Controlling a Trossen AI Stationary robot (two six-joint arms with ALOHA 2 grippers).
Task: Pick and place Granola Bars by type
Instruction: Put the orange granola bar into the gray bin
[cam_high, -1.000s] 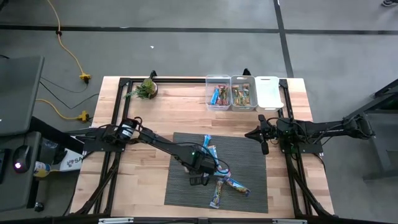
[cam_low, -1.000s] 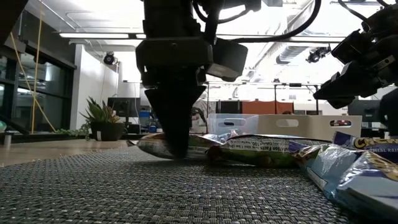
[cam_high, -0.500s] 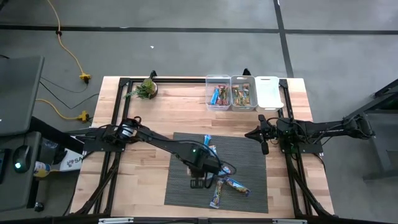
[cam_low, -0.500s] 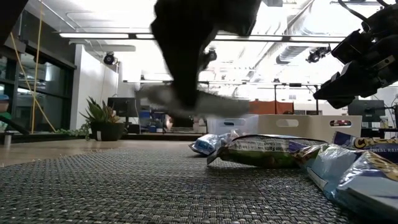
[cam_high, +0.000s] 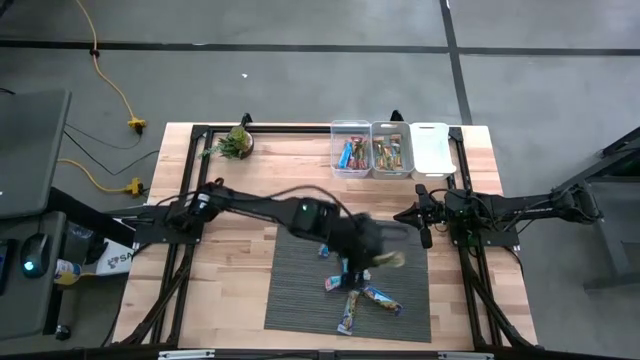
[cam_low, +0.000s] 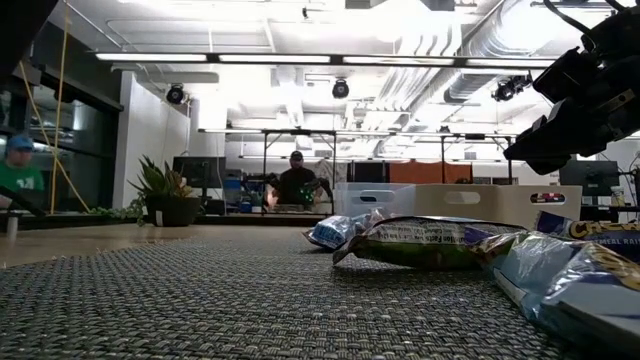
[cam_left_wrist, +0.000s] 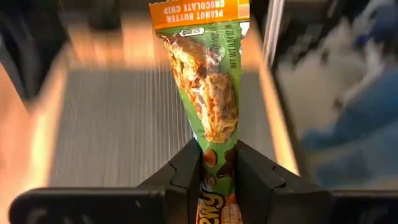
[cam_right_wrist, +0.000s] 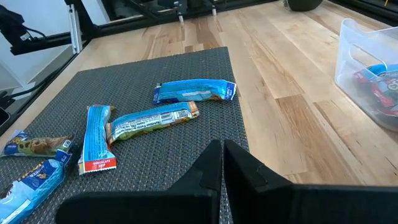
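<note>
Your left gripper (cam_left_wrist: 219, 167) is clamped on one end of a green and orange granola bar (cam_left_wrist: 205, 93), held in the air above the dark woven mat (cam_high: 300, 300) at the centre of the high view.

Below and left of it, lower centre, several blue-wrapped bars (cam_high: 362, 296) lie in a loose cluster on the mat; your right wrist view shows five there, including one green bar (cam_right_wrist: 152, 119) beside a blue bar (cam_right_wrist: 194, 91).

Top centre, two clear bins (cam_high: 350, 150) and a white one stand in a row at the bench's far edge: the left holds blue bars, the middle bin (cam_high: 392, 150) holds orange and green ones, the right bin (cam_high: 432, 148) looks empty. So sorting is partly done, with roughly half a dozen bars left.

At right, your right gripper (cam_right_wrist: 222, 163) waits pinched shut beside the mat, holding nothing.

The bench (cam_high: 240, 200) is pale wood with a small potted plant (cam_high: 236, 142) upper left. Beyond is a bright workshop with people seated far off.
</note>
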